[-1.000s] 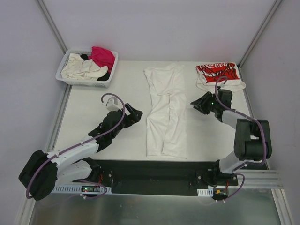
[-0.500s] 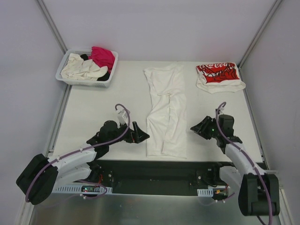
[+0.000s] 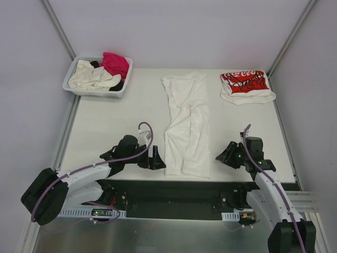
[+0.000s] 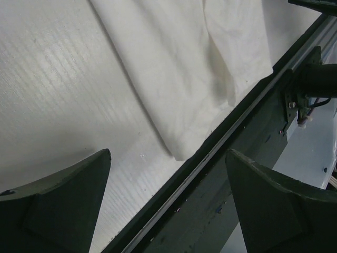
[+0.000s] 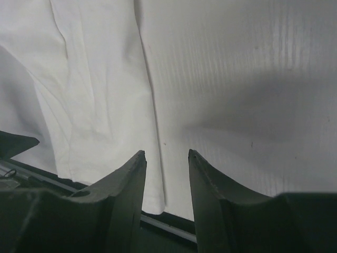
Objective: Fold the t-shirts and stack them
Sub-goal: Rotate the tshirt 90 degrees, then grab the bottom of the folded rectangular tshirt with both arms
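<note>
The long white t-shirt [image 3: 187,132], folded into a strip, runs down the middle of the worktop [image 3: 116,110] from far edge to near edge. The left gripper [image 3: 157,159], fingers spread wide, and the right gripper [image 3: 221,156], fingers narrowly parted, flank its near hem, holding nothing. Each should pinch its own hem corner, both layers, then lift evenly and carry towards the far edge, keeping the strip straight.

1. Overhead view: bright, even, diffuse light; the white table [image 3: 105,121] is nearly washed out and shadows are faint.
2. Left wrist view: the left fingers [image 4: 58,211] at 5 and 7 o'clock are dark and soft; there is sheen on the table toward 10 o'clock.
3. Right wrist view: a broad soft shadow at 3 o'clock; the right fingers [image 5: 121,200] are blurred at 6 o'clock.
</note>
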`<state>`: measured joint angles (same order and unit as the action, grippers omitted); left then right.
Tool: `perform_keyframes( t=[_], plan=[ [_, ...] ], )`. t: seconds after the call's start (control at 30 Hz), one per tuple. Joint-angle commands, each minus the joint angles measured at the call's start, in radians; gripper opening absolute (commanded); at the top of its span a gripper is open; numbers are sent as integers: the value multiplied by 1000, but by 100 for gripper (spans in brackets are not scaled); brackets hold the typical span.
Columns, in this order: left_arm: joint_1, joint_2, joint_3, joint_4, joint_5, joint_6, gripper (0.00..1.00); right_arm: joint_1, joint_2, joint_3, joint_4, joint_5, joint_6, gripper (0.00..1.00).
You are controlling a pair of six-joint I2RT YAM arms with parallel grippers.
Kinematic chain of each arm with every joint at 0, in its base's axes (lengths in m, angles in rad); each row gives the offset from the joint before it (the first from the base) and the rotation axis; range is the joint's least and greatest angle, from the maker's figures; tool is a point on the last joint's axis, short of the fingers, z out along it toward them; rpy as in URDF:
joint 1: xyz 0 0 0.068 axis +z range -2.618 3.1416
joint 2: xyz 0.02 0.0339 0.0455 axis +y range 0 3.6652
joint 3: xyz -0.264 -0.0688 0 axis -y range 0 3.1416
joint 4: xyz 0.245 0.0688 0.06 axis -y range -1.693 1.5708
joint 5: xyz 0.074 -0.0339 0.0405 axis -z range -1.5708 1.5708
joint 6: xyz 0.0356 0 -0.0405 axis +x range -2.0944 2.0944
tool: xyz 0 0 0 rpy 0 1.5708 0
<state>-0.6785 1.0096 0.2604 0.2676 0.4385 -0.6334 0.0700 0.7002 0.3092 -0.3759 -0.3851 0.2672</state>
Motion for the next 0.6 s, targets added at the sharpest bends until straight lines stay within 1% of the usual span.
perform_keyframes(
  t=[0.0,0.2,0.37,0.57],
  plan=[
    [-23,55,82,-76,31,54,89,50,-15,51,-103,48,-23,41],
    [-58,147,134,-79,37,51,89,119,18,70,-126,61,1,41],
    [-85,196,164,-79,34,41,89,175,80,88,-136,74,20,41],
    [-113,236,197,-79,29,31,88,237,133,71,-103,63,53,41]
  ],
)
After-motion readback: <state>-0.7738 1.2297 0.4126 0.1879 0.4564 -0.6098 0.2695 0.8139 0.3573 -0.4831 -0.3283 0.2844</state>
